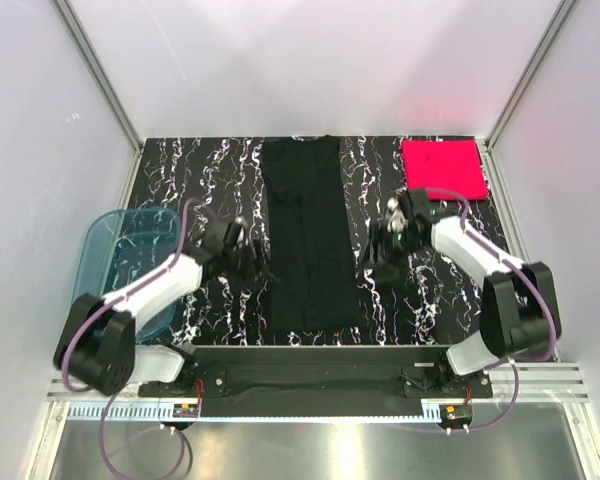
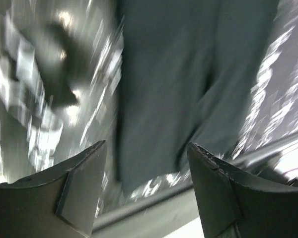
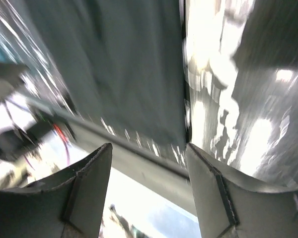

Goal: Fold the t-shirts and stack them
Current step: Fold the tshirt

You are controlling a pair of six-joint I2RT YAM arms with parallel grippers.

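Left claw (image 2: 146, 148) and right claw (image 3: 149, 148) hang partly open, empty, flanking the black shirt (image 1: 305, 235), a limp light strip mid-frame, so I'd pinch its lower corners; pink shirt (image 1: 442, 167) lies upper right.

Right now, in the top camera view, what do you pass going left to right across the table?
Blue tub → left gripper → black t-shirt → right gripper → pink-red t-shirt.
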